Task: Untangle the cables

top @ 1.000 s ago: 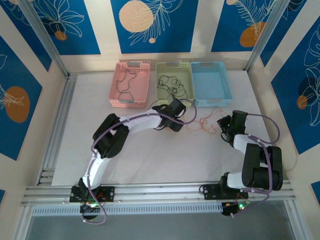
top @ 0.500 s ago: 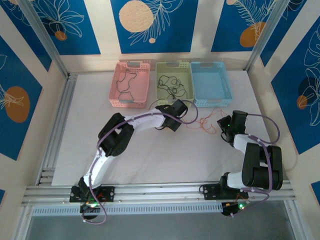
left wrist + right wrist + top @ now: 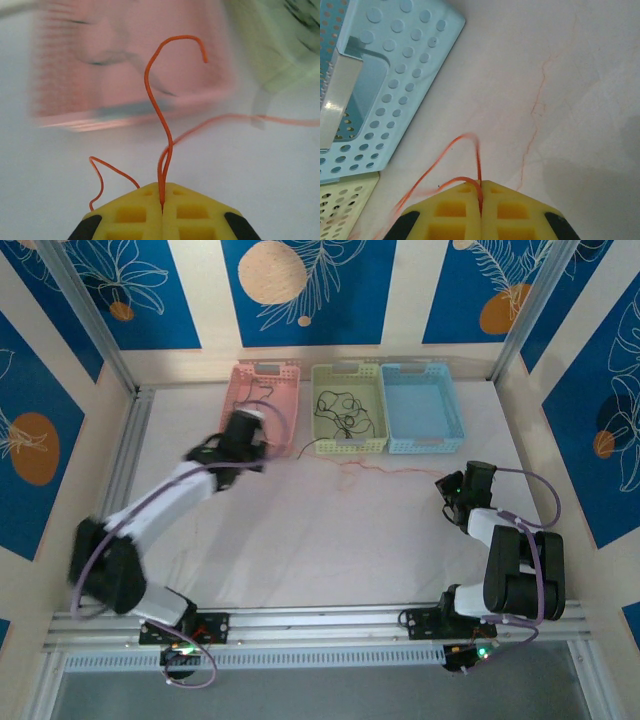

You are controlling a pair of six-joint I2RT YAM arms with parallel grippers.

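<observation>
An orange-red cable (image 3: 385,471) runs in a thin line across the white table between my two grippers. My left gripper (image 3: 246,432) is in front of the pink basket (image 3: 262,375), shut on one end of that cable (image 3: 159,115), which loops up out of the closed yellow fingers (image 3: 135,212). My right gripper (image 3: 450,486) is at the right, below the blue basket (image 3: 424,405), shut on the other end (image 3: 470,145). Thin black cables (image 3: 344,410) lie squiggled in the green basket (image 3: 348,445). Another dark cable (image 3: 100,62) shows blurred in the pink basket (image 3: 130,100).
The three baskets stand in a row at the back of the table. The blue basket's perforated wall (image 3: 400,80) is close to my right gripper, with the green basket's corner (image 3: 340,205) beside it. Aluminium frame posts (image 3: 90,325) border the table.
My left arm has swung from the table's middle to the left, up to the pink basket, shutting on the orange-red cable and drawing it out straight. The right arm has not moved.
</observation>
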